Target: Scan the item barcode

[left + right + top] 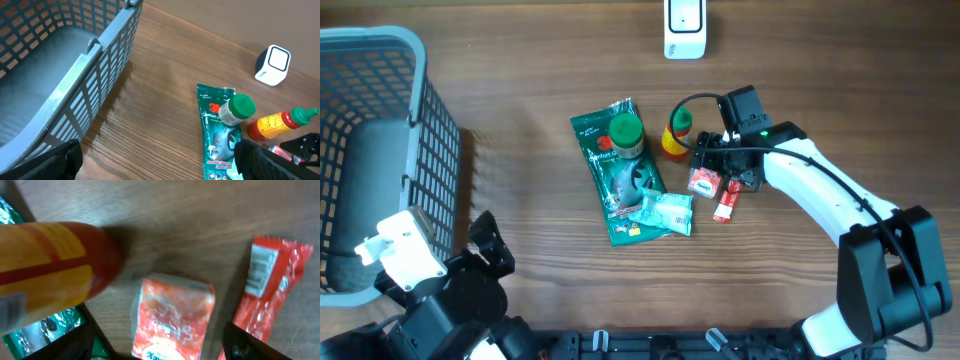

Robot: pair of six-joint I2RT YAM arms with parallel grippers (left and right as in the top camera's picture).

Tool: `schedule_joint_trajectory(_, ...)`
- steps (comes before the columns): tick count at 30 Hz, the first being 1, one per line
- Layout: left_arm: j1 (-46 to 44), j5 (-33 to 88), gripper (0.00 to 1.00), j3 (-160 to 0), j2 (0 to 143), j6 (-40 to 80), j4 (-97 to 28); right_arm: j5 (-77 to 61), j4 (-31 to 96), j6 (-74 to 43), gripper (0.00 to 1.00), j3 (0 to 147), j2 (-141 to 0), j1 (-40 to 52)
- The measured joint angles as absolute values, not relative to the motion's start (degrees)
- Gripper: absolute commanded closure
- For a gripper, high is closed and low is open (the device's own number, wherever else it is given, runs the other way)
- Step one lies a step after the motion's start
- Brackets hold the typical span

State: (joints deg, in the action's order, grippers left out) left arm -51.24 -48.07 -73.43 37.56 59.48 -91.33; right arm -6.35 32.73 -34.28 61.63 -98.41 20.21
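Several items lie mid-table: a green pouch [616, 188], a green-capped jar [625, 135], a yellow-red bottle [674, 137], a pale teal packet [665, 212], a small orange-red packet [704, 182] and a red stick packet [726, 203]. The white scanner [684, 28] stands at the far edge. My right gripper [162, 347] is low over the small orange-red packet [172, 317], open, one finger on each side with gaps showing. The red stick packet [270, 290] shows a barcode on its left side. My left gripper [160, 165] hangs open over bare wood near the table's front left, holding nothing.
A grey-blue mesh basket [380, 45] fills the left side, its wall [95, 85] close to my left gripper. The yellow-red bottle [55, 265] lies just left of my right gripper. Bare wood lies between basket and pouch.
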Motion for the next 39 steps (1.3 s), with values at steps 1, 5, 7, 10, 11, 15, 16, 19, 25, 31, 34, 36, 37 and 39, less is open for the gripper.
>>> schedule_joint_trajectory(1,-51.24,-48.07,0.0,-73.43,37.56,59.48,-91.33,-6.15,32.03,-31.75,0.04,61.63,-98.41,20.21)
schedule_joint_trajectory(5,-51.24,-48.07,0.0,-73.43,37.56,59.48,-91.33,-5.56,31.9,-19.64,0.0,61.63,-98.41,20.21)
schedule_joint_trajectory(7,-51.24,-48.07,0.0,-73.43,37.56,59.48,-91.33,-5.28,33.67,-13.58,0.01,61.63,-98.41,20.05)
schedule_joint_trajectory(10,-51.24,-48.07,0.0,-73.43,37.56,59.48,-91.33,-5.98,33.5,-4.97,0.01,61.63,-98.41,18.68)
schedule_joint_trajectory(11,-51.24,-48.07,0.0,-73.43,37.56,59.48,-91.33,-7.62,32.45,-0.19,0.01,61.63,-98.41,17.61)
schedule_joint_trajectory(15,-51.24,-48.07,0.0,-73.43,37.56,59.48,-91.33,-15.92,29.02,13.13,0.18,61.63,-98.41,12.6)
schedule_joint_trajectory(16,-51.24,-48.07,0.0,-73.43,37.56,59.48,-91.33,-17.78,28.75,14.59,0.19,61.63,-98.41,11.42)
schedule_joint_trajectory(19,-51.24,-48.07,0.0,-73.43,37.56,59.51,-91.33,-26.24,28.67,19.2,0.24,61.63,-98.45,7.44)
schedule_joint_trajectory(25,-51.24,-48.07,0.0,-73.43,37.56,59.48,-91.33,-34.28,29.19,25.04,0.38,61.63,-106.98,7.18)
schedule_joint_trajectory(31,-51.24,-48.07,0.0,-73.43,37.56,59.48,-91.31,-33.19,28.73,25.65,0.76,61.63,-109.23,7.18)
schedule_joint_trajectory(34,-51.24,-48.07,0.0,-73.43,37.56,59.51,-91.31,-34.61,28.47,24.27,0.96,61.78,-111.18,7.14)
schedule_joint_trajectory(36,-51.24,-48.07,0.0,-73.43,37.56,59.48,-91.33,-35.0,28.45,22.17,0.96,61.91,-111.22,7.11)
schedule_joint_trajectory(37,-51.24,-48.07,0.0,-73.43,37.56,59.48,-91.33,-35.2,28.53,20.78,0.96,61.91,-111.24,7.11)
schedule_joint_trajectory(39,-51.24,-48.07,0.0,-73.43,37.56,59.51,-91.33,-35.77,29.52,18.59,0.96,62.0,-111.22,7.11)
